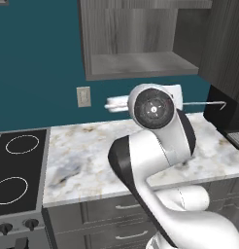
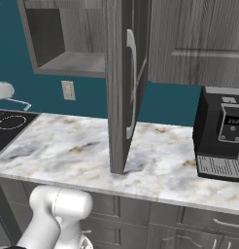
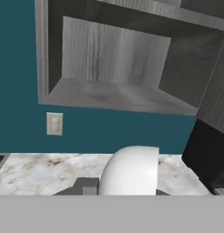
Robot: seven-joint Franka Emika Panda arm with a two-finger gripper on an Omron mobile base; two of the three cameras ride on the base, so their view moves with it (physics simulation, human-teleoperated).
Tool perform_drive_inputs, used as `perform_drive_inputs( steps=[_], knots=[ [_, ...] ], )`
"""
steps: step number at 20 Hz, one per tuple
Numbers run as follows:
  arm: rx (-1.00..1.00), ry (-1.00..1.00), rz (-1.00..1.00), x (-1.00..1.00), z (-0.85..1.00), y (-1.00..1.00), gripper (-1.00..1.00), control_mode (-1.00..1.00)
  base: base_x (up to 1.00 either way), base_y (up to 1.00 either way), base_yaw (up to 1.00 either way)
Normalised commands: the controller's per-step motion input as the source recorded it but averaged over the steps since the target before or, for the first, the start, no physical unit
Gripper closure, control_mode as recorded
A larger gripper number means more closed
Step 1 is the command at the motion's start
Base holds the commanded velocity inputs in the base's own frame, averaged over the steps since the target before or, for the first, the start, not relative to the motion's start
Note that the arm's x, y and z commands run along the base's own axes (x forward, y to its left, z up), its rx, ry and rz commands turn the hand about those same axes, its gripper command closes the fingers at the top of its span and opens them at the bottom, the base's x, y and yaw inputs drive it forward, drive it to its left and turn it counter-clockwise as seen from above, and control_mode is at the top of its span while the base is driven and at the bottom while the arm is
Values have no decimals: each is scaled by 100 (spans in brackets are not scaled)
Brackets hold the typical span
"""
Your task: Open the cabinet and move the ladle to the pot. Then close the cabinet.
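Note:
The cabinet (image 1: 141,63) stands open, its dark grey shelf bare. Its door (image 2: 119,97) swings out over the counter, with the long silver handle facing right. The ladle (image 1: 115,103) hangs level above the counter, below the shelf. It has a white bowl end and a thin handle (image 1: 204,102) that runs right to a hooked tip. My arm's big joint hides its bowl end and part of my hand. In the hand view my gripper (image 3: 127,191) is shut on the ladle (image 3: 132,168), which fills the gap between the fingers. The pot is out of view.
A black stovetop (image 1: 19,165) with two burner rings lies left of the marble counter (image 1: 87,155). A black coffee machine (image 2: 223,131) stands at the counter's right end. A wall outlet (image 1: 83,96) sits below the cabinet. Drawer fronts (image 1: 121,206) run under the counter.

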Motion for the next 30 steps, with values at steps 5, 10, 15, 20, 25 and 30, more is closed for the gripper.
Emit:
perform_drive_inputs(
  steps=[5,10,15,20,25,30],
  knots=[
    [-3,0,-8,-72,3,5,100,-100,0,0,0],
    [-6,1,-5,-53,0,8,100,-100,0,0,0],
    [-2,0,-4,-73,0,0,100,-100,0,0,0],
    [-6,1,-2,-64,1,3,100,-100,0,0,0],
    [-10,3,0,-40,0,26,100,-100,0,0,0],
    [0,0,0,0,0,0,100,100,-49,85,0]
  ],
)
